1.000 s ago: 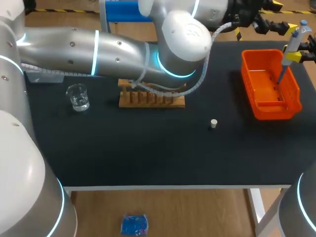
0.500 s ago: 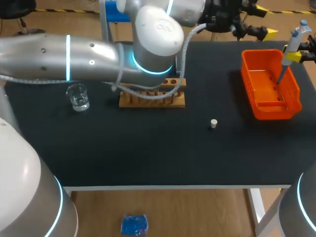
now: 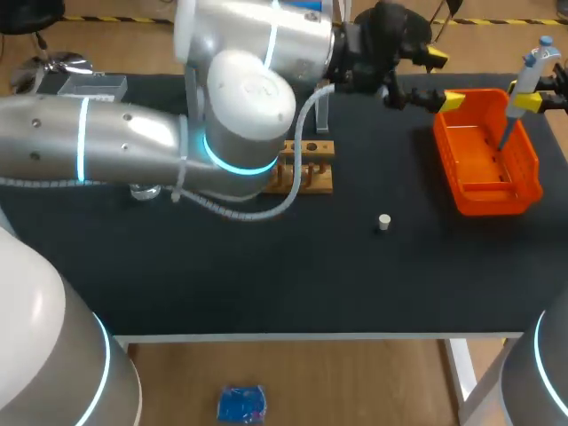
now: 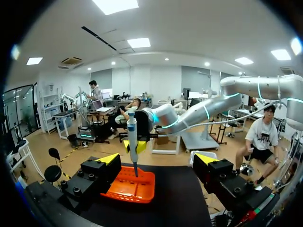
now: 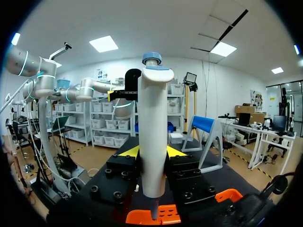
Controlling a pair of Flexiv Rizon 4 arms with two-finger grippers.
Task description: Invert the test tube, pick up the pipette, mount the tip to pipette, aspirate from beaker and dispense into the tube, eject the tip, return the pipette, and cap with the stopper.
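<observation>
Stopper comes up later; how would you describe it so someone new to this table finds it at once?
Look at the black table, between the wooden rack near its middle and the orange basket on the right. On the bare surface between them, slightly nearer the robot's side, stands the stopper. It is the only small pale cylinder, standing alone and touching nothing.

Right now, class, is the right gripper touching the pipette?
Touching. The right wrist view shows the pipette upright between the right gripper's two fingers, with both yellow tips pressed against its barrel from opposite sides.
</observation>
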